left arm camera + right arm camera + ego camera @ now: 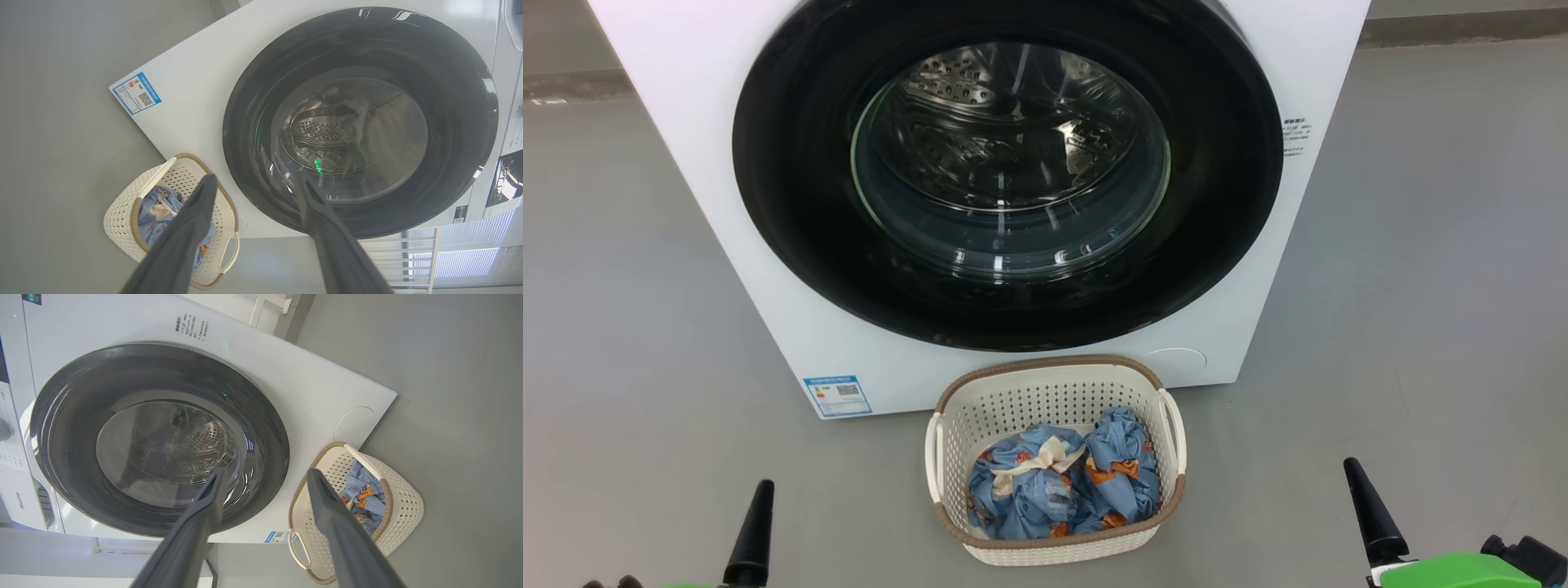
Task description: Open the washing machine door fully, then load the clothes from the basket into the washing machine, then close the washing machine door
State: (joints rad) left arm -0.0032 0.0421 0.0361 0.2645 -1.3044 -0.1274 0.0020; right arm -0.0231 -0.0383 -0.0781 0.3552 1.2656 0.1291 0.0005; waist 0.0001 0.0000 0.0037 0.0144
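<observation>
Well, the washing machine (686,163) stands straight ahead of me. Its door (1009,171) is shut against the front, up and forward of both my grippers. The basket (1045,362) sits on the floor just below the door, between my arms, with the clothes (1062,482) bundled inside. My left gripper (257,180) and right gripper (266,471) are spread wide and hold nothing; neither looks nearer. I cannot make out a handle or hinge on the black rim.
</observation>
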